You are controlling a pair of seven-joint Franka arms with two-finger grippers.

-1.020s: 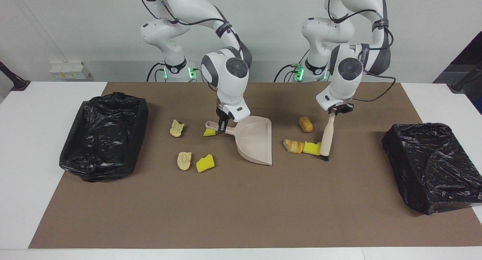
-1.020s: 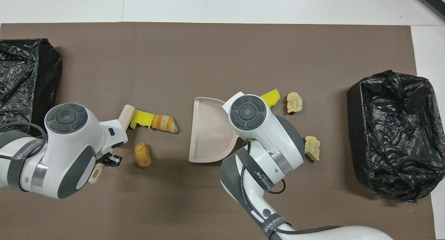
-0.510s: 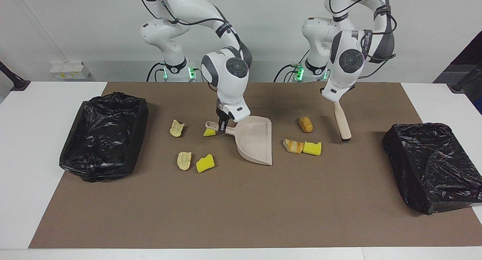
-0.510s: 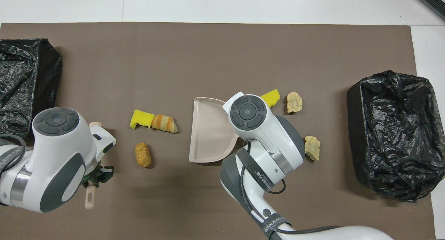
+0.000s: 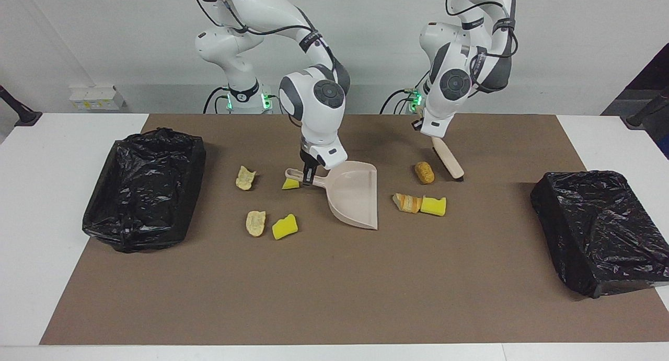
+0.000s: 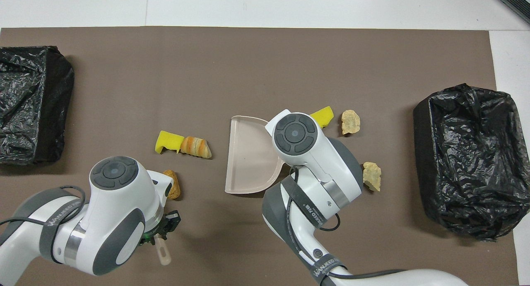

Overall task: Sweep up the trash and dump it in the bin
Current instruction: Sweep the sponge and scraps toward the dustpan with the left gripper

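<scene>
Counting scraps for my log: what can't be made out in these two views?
Overhead: the right arm hides the right hand and the sponge chunk by the dustpan handle.
Overhead: the left arm hides most of the brush and part of the roll.
Overhead: the edge cuts off one bin.

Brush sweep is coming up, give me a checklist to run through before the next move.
1. Left tool grips the brush: ok.
2. Right tool grips the dustpan by its handle: ok.
3. Dustpan mouth faces the bread roll: ok.
4. Roll lies between brush bristles and dustpan: ok.
5. Bristles down on the mat: cannot tell.
6. Dustpan has room: ok, nothing in it.
</scene>
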